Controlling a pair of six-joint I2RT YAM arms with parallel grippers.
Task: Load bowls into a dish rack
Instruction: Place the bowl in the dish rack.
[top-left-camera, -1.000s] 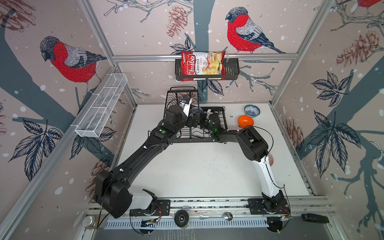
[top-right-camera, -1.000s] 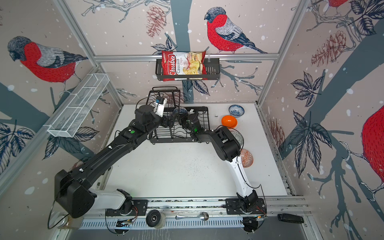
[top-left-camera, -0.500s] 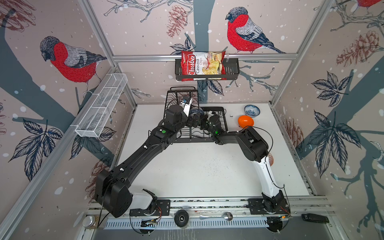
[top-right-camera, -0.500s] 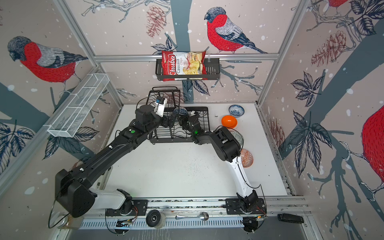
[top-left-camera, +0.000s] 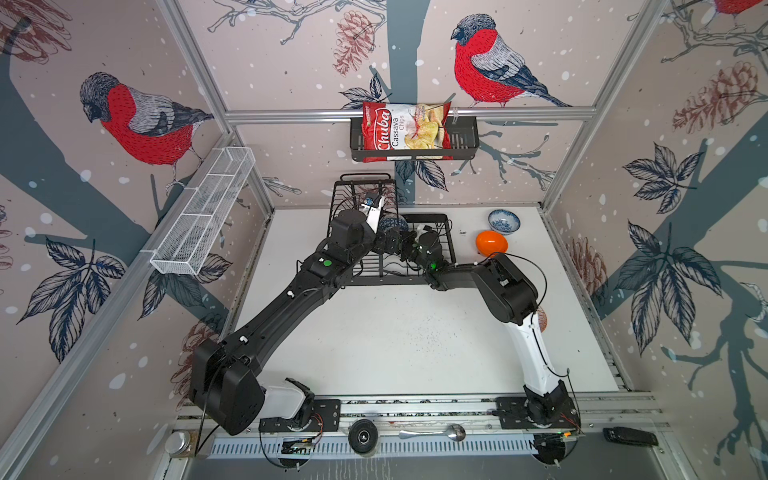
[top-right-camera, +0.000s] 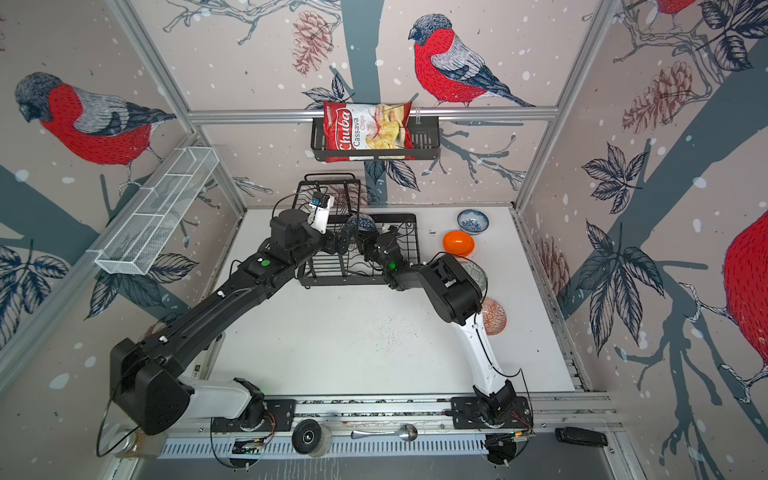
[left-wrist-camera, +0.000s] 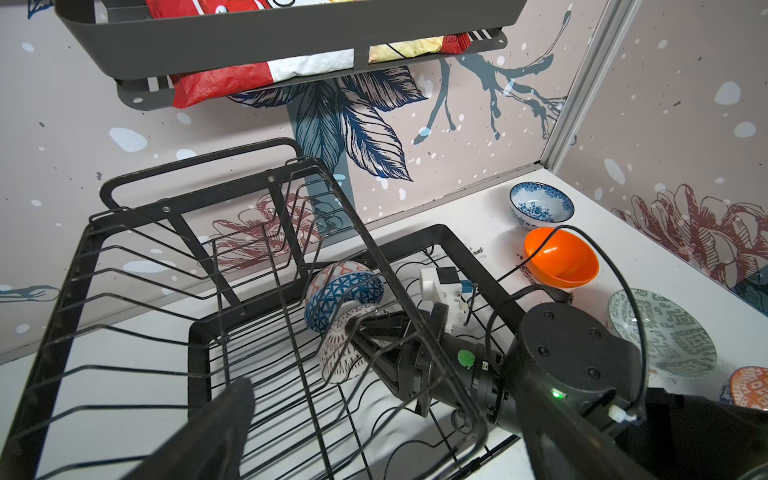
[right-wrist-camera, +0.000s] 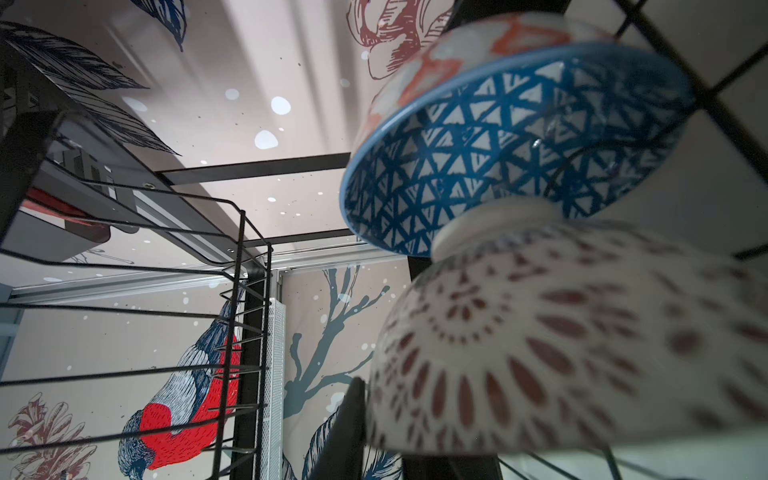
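Dish rack (top-left-camera: 386, 281): black wire, two tiers, at the back of the white surface (top-left-camera: 395, 340).

Two bowls are in the lower base, under the edge of the raised basket, both stood on edge.
- Blue bowl (left-wrist-camera: 347, 297): glossy glaze, blue triangle mesh inside, pale with an orange lattice outside. Its mouth faces forward, toward the right arm.
- White bowl (left-wrist-camera: 338, 353): round, glazed, with dark petal-and-dash marks radiating over the outer wall. Its small white foot ring points into the blue bowl's mouth and its own mouth faces the right hand (left-wrist-camera: 361, 336). Foot-to-mouth axis lies roughly level, running back to front.

Right hand: the fingers straddle the white bowl's rim, one inside and one outside. I cannot tell whether they are clamped or slack.

Left hand (top-left-camera: 384, 244): over the rack, spread wide and carrying nothing.

On the surface, to the right of the rack:
- Flowered bowl (top-left-camera: 503, 221): upright, near the back corner.
- Plain orange bowl (top-left-camera: 491, 243): just beside the flowered bowl, tilted.
- Grey-green bowl (left-wrist-camera: 660, 332): partly behind the right arm.
- Red-orange bowl (top-right-camera: 493, 316): also partly behind the right arm.
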